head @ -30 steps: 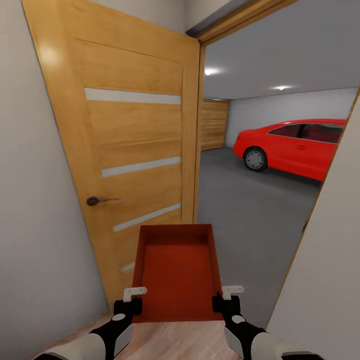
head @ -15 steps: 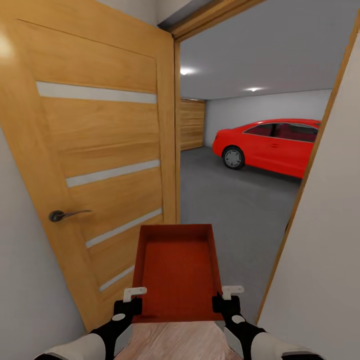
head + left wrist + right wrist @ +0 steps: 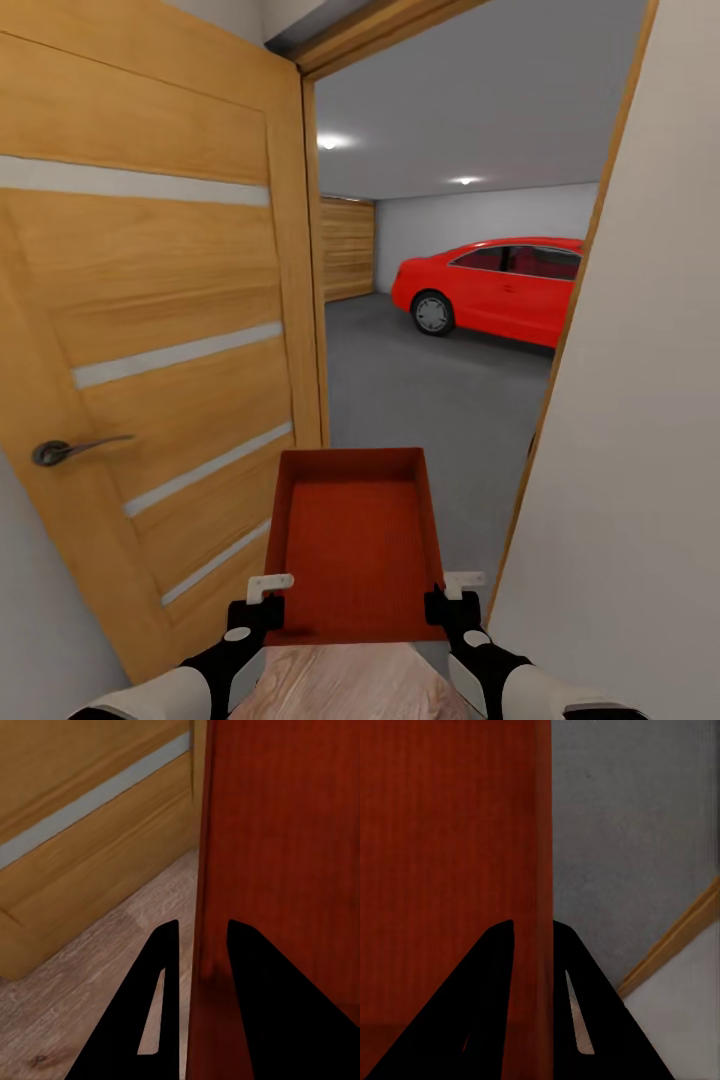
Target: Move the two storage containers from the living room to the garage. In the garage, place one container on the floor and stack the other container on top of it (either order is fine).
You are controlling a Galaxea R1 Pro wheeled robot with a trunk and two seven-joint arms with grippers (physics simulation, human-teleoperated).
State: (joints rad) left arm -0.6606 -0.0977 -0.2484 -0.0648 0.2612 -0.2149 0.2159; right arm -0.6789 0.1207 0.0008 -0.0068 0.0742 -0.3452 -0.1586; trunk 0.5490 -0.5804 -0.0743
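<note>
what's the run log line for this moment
place: garage doorway | load: storage container | left gripper: shut on wall | right gripper: shut on wall

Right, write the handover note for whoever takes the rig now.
Left hand: shut on the storage container's left wall.
Right hand: shut on its right wall.
The container is held level, empty, at the doorway; open wooden door to the left, garage floor and red car ahead.
Done: one container brought to the garage threshold.
Left: drive in, set it on the concrete; the second container's state is unknown.
</note>
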